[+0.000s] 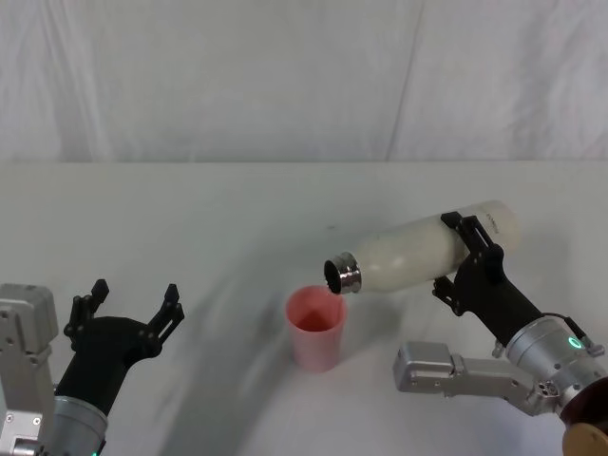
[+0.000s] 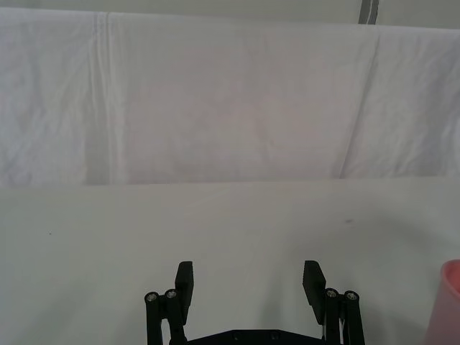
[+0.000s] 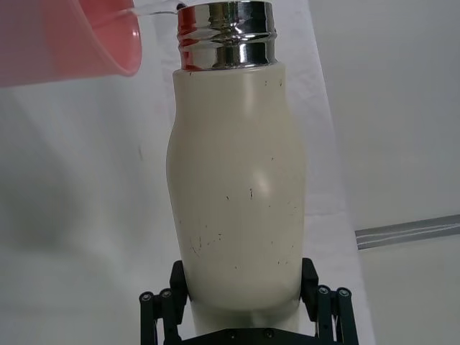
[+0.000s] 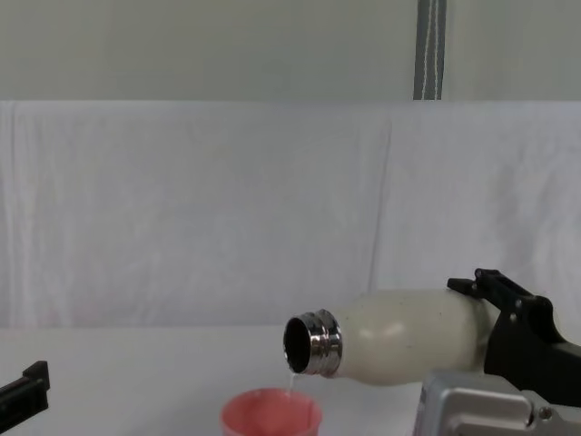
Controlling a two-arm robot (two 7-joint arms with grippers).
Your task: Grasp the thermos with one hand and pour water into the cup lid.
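Note:
The cream-white thermos [image 1: 423, 252] is lifted off the table and tipped almost level, its steel neck [image 1: 344, 274] pointing left over the pink cup lid [image 1: 316, 328]. My right gripper [image 1: 456, 256] is shut on the thermos's lower body. In the chest view a thin stream of water [image 4: 292, 381] falls from the thermos [image 4: 399, 336] into the cup lid [image 4: 270, 416]. The right wrist view looks along the thermos [image 3: 237, 180] to the cup lid [image 3: 65, 39]. My left gripper [image 1: 133, 304] hovers open at the near left, well apart from the cup lid, nothing between its fingers [image 2: 185, 277].
The table [image 1: 190, 218] is covered in white cloth, and a white curtain [image 1: 304, 76] hangs behind it. My right arm's grey forearm [image 1: 456, 370] lies low just right of the cup lid. The cup lid's edge [image 2: 445, 302] shows in the left wrist view.

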